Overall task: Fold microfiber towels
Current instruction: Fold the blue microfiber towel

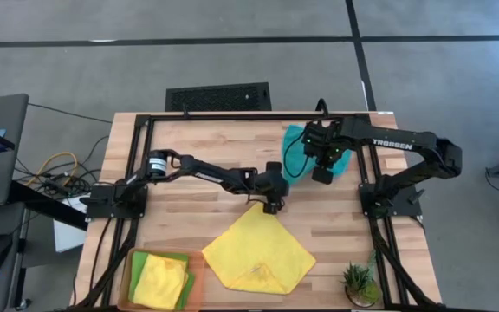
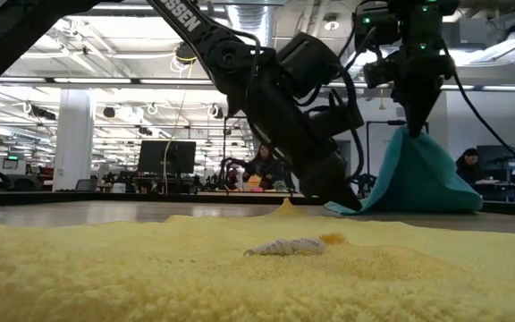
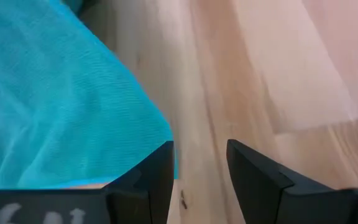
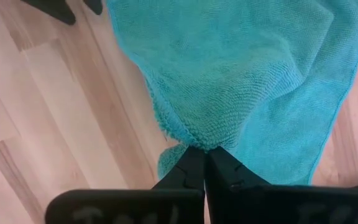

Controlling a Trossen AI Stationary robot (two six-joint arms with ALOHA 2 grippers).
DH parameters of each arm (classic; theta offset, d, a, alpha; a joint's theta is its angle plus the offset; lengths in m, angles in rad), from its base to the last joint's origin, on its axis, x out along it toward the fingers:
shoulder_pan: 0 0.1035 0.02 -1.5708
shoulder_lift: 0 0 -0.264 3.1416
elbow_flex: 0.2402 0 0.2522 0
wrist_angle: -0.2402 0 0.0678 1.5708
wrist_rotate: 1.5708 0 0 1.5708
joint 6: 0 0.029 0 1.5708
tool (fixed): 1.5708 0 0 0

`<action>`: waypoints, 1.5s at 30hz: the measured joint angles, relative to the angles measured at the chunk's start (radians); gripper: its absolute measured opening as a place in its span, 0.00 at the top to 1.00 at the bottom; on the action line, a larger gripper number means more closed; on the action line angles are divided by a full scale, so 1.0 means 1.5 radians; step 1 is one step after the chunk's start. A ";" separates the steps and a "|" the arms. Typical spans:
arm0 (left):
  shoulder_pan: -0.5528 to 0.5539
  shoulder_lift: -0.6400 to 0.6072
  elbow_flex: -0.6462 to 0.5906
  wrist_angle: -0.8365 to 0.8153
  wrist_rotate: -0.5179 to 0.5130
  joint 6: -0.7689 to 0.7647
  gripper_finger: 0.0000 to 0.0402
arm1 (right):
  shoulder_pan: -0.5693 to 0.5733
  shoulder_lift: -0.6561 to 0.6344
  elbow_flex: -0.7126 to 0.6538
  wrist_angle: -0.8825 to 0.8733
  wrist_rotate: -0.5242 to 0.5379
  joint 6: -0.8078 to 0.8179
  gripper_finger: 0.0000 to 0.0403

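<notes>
Nearest the low camera, the yellow towel is lying flat, filling the bottom of the frame; deep fuzzy pile, a small white tag on top. In the high view it is sitting as a diamond, lower centre of the frame.

Lower left of the high view: the orange tray is holding a lime towel with another yellow one folded on it. A small potted plant is standing lower right.

Mid-frame, my left claw is hovering just above the diamond's top corner, fingers apart, nothing between them. Bare pale wood planks are showing between them in the left wrist view.

Farther back, my right claw is clamped together on a bunched edge of the teal towel, which is hanging from it like a tent in the low view, its lower hem resting on the table.

The teal towel is lying just up and right of the left claw, its near edge beside the left fingers. I judge the left arm is the one placed to take a free corner.
</notes>
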 joint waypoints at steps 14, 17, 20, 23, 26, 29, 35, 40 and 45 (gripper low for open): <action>0.001 -0.001 0.000 0.125 -0.021 -0.131 0.65 | -0.012 0.000 0.000 0.012 0.000 0.011 0.97; 0.002 -0.001 0.000 0.143 -0.033 -0.136 0.65 | -0.012 0.000 0.000 0.012 0.000 0.014 0.96; 0.007 0.002 0.000 0.140 -0.050 -0.147 0.65 | -0.012 0.000 0.000 0.012 0.000 0.018 0.96; 0.012 0.019 0.000 0.159 -0.050 -0.181 0.65 | -0.012 0.000 0.000 0.012 0.000 0.022 0.97; 0.013 0.034 0.001 0.180 -0.038 -0.205 0.65 | -0.012 0.000 0.000 0.012 0.000 0.023 0.96; 0.011 0.033 0.002 0.186 -0.038 -0.197 0.65 | -0.012 0.000 0.000 0.013 0.000 0.023 0.96; 0.011 0.048 0.005 0.208 -0.030 -0.217 0.65 | -0.012 0.000 0.000 0.013 0.000 0.023 0.96; 0.009 0.078 0.011 0.174 -0.034 -0.220 0.65 | -0.012 0.000 0.000 0.017 0.000 0.023 0.96; 0.005 0.068 0.014 0.124 -0.113 -0.190 0.65 | -0.016 0.000 0.000 0.016 0.000 0.024 0.96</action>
